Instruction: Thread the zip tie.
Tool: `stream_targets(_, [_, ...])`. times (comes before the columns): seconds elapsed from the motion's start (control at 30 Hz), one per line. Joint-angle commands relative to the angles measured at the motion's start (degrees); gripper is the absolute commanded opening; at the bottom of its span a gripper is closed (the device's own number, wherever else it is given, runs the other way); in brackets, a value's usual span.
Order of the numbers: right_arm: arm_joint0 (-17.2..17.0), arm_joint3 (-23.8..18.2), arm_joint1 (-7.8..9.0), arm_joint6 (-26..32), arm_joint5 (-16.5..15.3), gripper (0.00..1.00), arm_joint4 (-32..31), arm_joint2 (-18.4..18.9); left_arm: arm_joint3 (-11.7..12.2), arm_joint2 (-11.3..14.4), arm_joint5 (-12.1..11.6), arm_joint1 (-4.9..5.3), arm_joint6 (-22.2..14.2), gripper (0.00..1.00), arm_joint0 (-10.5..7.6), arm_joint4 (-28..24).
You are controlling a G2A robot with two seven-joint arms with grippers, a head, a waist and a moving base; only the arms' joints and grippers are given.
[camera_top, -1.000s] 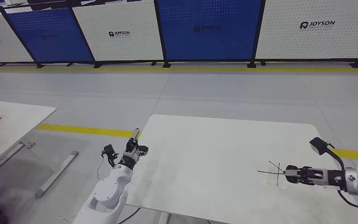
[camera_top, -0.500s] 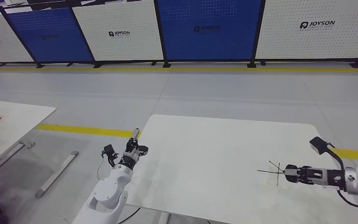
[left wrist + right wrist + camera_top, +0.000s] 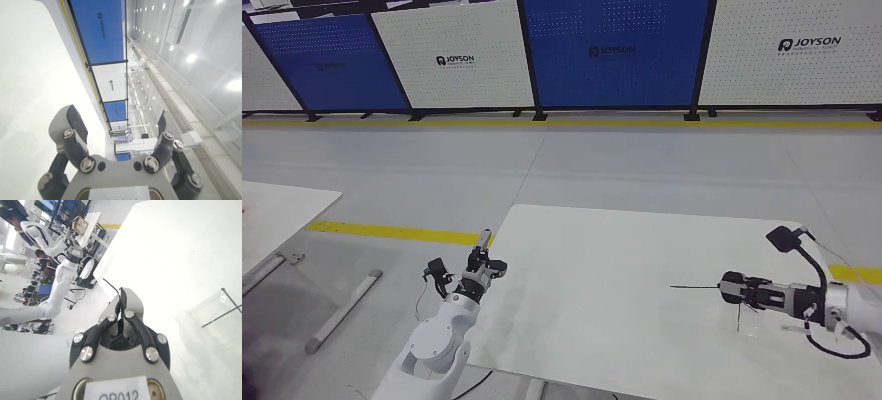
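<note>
In the lower right of the top view, the right gripper [image 3: 724,287] is pinched closed on a black zip tie [image 3: 694,287] that juts leftward over the white table [image 3: 622,270]. Spare ties [image 3: 217,319] lie nearby on what seems a clear sheet [image 3: 208,308]. The left gripper [image 3: 119,116], at the table's lower-left edge, gapes wide and holds nothing.

**Three cameras, one table**

My top camera sits above my arms, looking down and forward over the table [image 3: 622,260] to the panels [image 3: 612,50]. Each wrist camera rides close behind its claw. The one behind my left claw [image 3: 119,113] faces along the table edge toward panels and ceiling. The one behind my right claw [image 3: 121,292] faces across the table toward what seems my left arm [image 3: 62,275]. All share the table; top and right wrist share the tie [image 3: 694,287].
</note>
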Motion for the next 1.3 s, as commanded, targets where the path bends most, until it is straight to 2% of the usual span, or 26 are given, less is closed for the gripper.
stream_targets(0.0, [1.0,0.6,-0.24,1.0,0.3,0.00,-1.0,-1.6,0.0,0.0,0.0,0.00,0.0,1.00,0.00,0.0])
stream_targets(0.53, [0.9,0.5,-0.27,0.8,0.2,0.00,-0.8,-1.6,0.0,0.0,0.0,0.00,0.0,1.00,0.00,0.0])
stream_targets(0.63, [0.9,0.7,-0.42,-1.2,-3.6,0.00,1.0,-0.8,0.0,0.0,0.0,0.00,0.0,1.00,0.00,0.0])
stream_targets(0.8, [2.6,0.0,-0.69,-3.8,-10.4,0.00,-2.7,-0.7,0.0,0.0,0.0,0.00,0.0,1.00,0.00,0.0])
stream_targets(0.93, [4.1,-0.1,-1.24,-5.6,-10.7,0.00,-7.6,-3.0,0.0,0.0,0.0,0.00,0.0,1.00,0.00,0.0])
stream_targets(1.0, [5.4,1.5,-1.71,-5.1,-10.7,0.00,-5.2,-4.4,0.0,0.0,0.0,0.00,0.0,1.00,0.00,0.0])
stream_targets(1.27, [5.4,1.5,-1.71,-5.1,-10.7,0.00,-5.2,-4.4,0.0,0.0,0.0,0.00,0.0,1.00,0.00,0.0])
